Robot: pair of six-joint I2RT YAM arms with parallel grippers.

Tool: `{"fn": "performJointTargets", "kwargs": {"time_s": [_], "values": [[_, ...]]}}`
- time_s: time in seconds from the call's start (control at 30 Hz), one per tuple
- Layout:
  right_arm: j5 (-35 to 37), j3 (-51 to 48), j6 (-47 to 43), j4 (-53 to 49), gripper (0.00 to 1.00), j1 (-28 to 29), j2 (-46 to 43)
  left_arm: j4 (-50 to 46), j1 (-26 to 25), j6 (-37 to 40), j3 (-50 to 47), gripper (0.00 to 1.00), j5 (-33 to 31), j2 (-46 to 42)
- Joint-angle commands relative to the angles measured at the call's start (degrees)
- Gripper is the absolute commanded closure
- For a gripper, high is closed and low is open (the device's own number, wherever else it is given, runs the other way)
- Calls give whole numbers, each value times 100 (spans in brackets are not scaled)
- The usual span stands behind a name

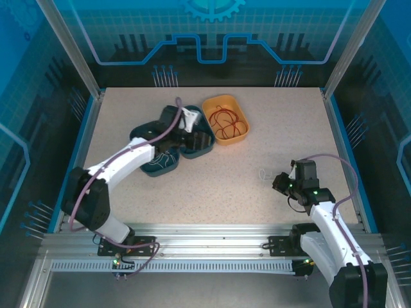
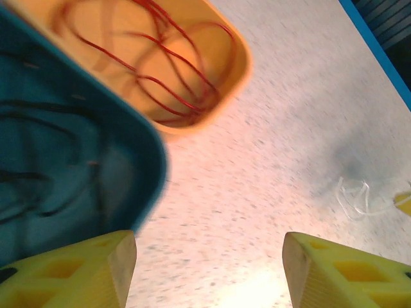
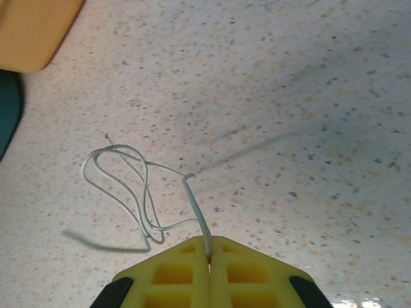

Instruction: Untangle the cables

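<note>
The orange tray [image 1: 225, 102] sits toward the far side of the table [image 1: 257, 212], and the red cable [image 1: 226, 123] lies in loose loops inside it. A cluster of teal trays [image 1: 207, 146] sits against the orange tray's left side. The left wrist view shows dark strands of the black cable [image 2: 38, 170] in the teal tray beside the orange one. The left gripper [image 2: 209, 244] hovers just left of the orange tray, over the spot where the trays meet, its 2 yellow fingers [image 2: 96, 269] spread wide with nothing between them. The whitish cable [image 3: 125, 186] hangs over bare tabletop, well to the right of the orange tray and nearer the arm bases, in a small tangle of 2 or 3 loops. The right gripper [image 3: 209, 253] is there too, jaws pressed together on 1 end of the whitish cable. The cable runs out of the pinch and bends left into the loops ahead of the fingertips
</note>
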Motion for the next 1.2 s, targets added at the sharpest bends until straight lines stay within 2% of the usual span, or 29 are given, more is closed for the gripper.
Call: {"fn": "performJointTargets", "kwargs": {"time_s": [0.0, 0.2, 0.33, 0.53, 0.7, 0.97, 1.03, 1.17], "values": [[-512, 132, 108, 279, 94, 105, -144, 864, -396, -105, -130, 38, 554, 208], [-1261, 36, 389, 970, 94, 113, -271, 1764, -915, -190, -488, 41, 805, 298], [-1588, 32, 526, 1348, 94, 123, -263, 2746, -945, -743, -896, 42, 1203, 295], [-2106, 24, 832, 1979, 94, 143, -228, 3958, -950, -1479, -1247, 42, 1461, 420], [-2201, 33, 1036, 2206, 93, 175, -290, 4415, -994, -1843, -1218, 47, 1741, 661], [-2200, 33, 1153, 2283, 92, 224, -439, 4643, -1088, -2109, -1183, 57, 1832, 874], [-2209, 33, 1164, 2310, 92, 231, -440, 4645, -1115, -2103, -1157, 61, 1855, 894], [-2176, 33, 1173, 2327, 92, 246, -443, 4450, -1189, -2020, -1036, 62, 1932, 962]]}}
